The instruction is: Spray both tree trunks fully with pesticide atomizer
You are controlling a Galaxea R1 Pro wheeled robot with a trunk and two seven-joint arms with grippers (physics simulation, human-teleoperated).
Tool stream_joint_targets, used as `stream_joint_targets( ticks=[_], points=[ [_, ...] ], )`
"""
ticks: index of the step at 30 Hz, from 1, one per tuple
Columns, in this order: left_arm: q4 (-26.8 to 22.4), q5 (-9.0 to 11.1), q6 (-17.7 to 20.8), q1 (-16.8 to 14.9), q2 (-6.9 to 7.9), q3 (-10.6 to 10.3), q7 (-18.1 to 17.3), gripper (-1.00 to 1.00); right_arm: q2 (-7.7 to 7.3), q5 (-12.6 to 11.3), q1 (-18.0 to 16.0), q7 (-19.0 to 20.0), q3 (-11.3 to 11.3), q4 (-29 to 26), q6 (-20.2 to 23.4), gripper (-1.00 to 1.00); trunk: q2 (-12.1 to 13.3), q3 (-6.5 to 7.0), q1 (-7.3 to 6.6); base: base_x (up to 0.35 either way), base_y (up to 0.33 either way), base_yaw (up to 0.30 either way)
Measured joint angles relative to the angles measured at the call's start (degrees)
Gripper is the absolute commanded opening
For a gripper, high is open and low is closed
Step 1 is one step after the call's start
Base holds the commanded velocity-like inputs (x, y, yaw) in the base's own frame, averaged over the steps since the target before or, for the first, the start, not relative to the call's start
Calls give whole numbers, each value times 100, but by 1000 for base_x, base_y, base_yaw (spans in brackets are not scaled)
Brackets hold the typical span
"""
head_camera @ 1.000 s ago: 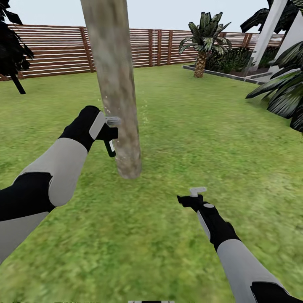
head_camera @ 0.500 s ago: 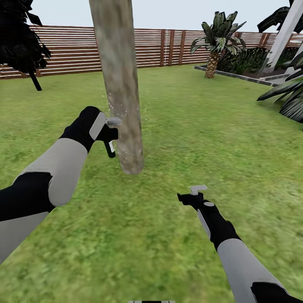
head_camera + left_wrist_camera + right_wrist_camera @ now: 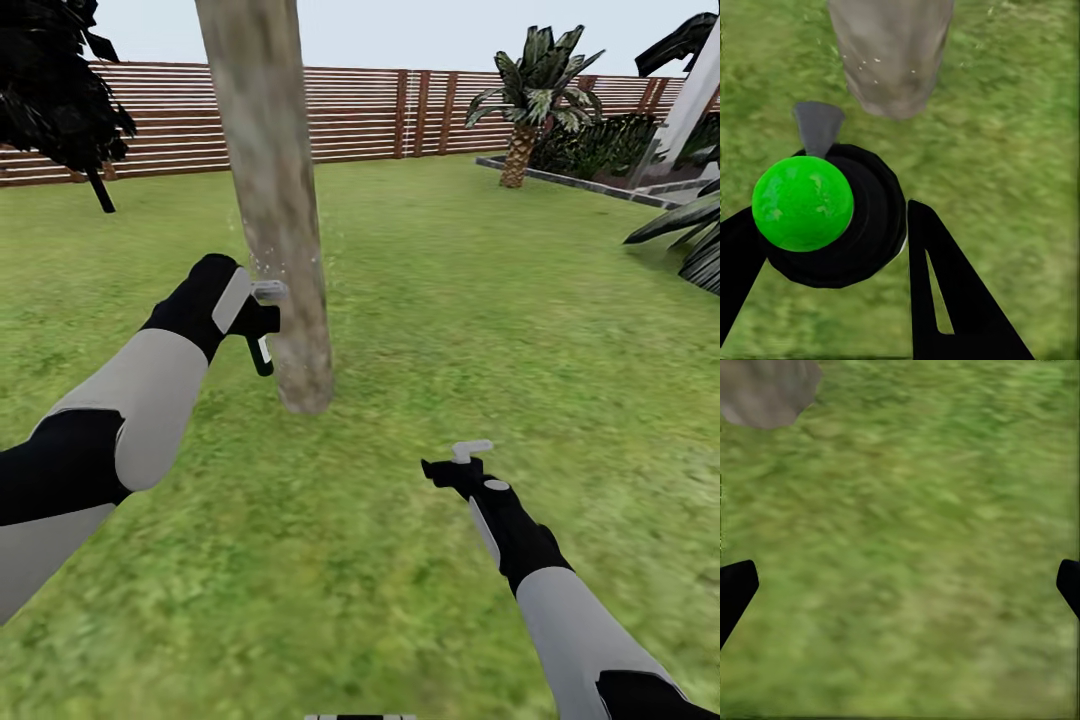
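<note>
Sprayer at the trunk

Up close, the tree trunk [image 3: 270, 200] rises at 12 o'clock from the lawn [image 3: 450, 300]. Left gripper [image 3: 266, 322] clamps the pesticide atomizer [image 3: 832, 214] just beside it; right gripper [image 3: 452, 462] hangs spread wide, empty.

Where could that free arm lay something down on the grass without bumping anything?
Bare lawn stretches between the tree trunk and the palm, and around the open right gripper. It is crowded at the trunk's base, where the left gripper holds the atomizer close beside it.
</note>
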Motion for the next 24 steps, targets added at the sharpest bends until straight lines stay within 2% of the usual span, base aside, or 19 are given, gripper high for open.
stream_joint_targets(
  ticks=[7,17,24],
  points=[
    [0,-2,1,4,1,0,6,-100,0,0,0,1,0,1,4,100,0,0,0,-107,-274,273],
    [9,-19,-8,16,1,0,8,-100,0,0,1,-1,0,0,4,100,0,0,-1,-8,-274,264],
    [3,-34,-11,55,-1,-5,14,-100,-2,0,2,0,0,-2,6,100,0,0,-1,0,-274,33]
  ],
)
